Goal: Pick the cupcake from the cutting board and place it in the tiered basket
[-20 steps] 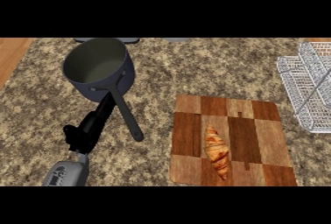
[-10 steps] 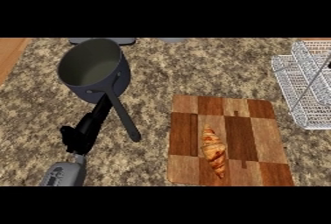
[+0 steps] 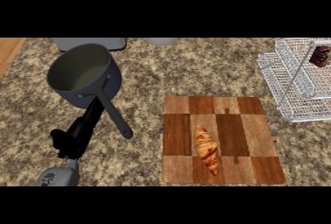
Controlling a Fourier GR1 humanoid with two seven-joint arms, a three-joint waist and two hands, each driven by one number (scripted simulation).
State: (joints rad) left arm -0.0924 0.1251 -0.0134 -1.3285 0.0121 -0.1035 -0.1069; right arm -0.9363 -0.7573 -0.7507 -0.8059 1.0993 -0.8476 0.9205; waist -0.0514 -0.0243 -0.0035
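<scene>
a speckled brown-and-beige stone table (image 3: 181, 70) fills nearly the whole view, lit evenly with soft shadows. at the upper left corner a strip of light wood (image 3: 9, 50) borders it. along the far edge sit a grey flat-topped block (image 3: 87, 42) and a pale rounded shape (image 3: 161, 41).

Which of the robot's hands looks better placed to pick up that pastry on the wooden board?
Of those in view, only the left hand shows, straight-fingered beside the pot, well left of the croissant on the cutting board. The right hand isn't visible, though the board lies on its side.
</scene>
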